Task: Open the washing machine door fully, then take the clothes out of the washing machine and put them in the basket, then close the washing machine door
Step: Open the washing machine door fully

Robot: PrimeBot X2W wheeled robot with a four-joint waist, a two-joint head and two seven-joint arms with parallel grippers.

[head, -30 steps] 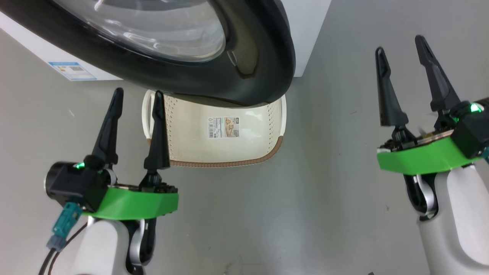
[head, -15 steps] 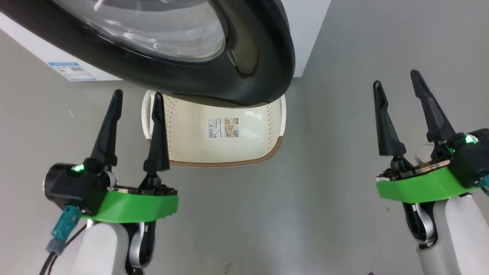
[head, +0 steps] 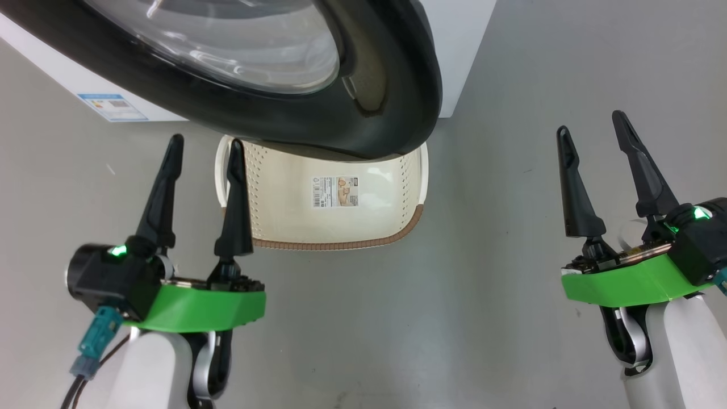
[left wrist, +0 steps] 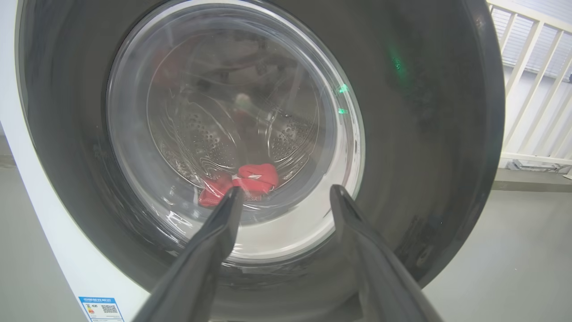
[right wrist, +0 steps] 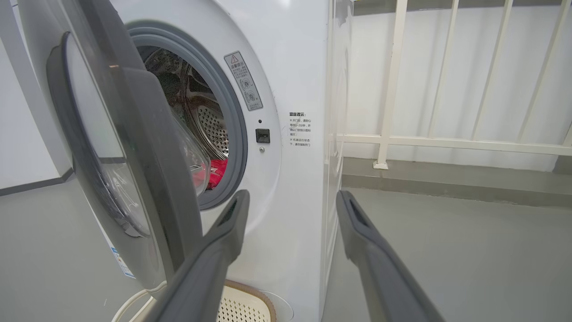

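Far left, a small blue label (head: 112,107) sits low on the white front of the washing machine (head: 460,45). Just inward of it the left gripper (head: 206,140) hangs above the grey floor (head: 483,284), its two dark fingers spread apart with nothing between them. From the head view, its inner finger lines up with the left handle of the basket (head: 341,244). I cannot tell whether it touches the handle.

In the left wrist view, that gripper points straight at the washing machine door (head: 284,122). The door's glass bowl is in front of the fingertips, close but apart from them. Through the glass the clothes (left wrist: 257,176) show as a red heap low in the steel drum, beyond the left fingertip. The curved glass warps them, so I cannot say how many pieces there are.

The door stands partly swung out, hinged on the left, and its glossy black rim overhangs the far end of the basket. The basket sits on the floor right in front of the machine, with a barcode sticker (head: 335,191) on its bottom and no clothes in it.

Off to the right, well clear of door and basket, the right gripper (head: 590,122) is also spread wide and holds nothing. Its wrist camera looks past the door's edge into the drum, where a bit of red shows at the bottom of the grey seal. A white railing (right wrist: 447,143) runs along the wall beyond.
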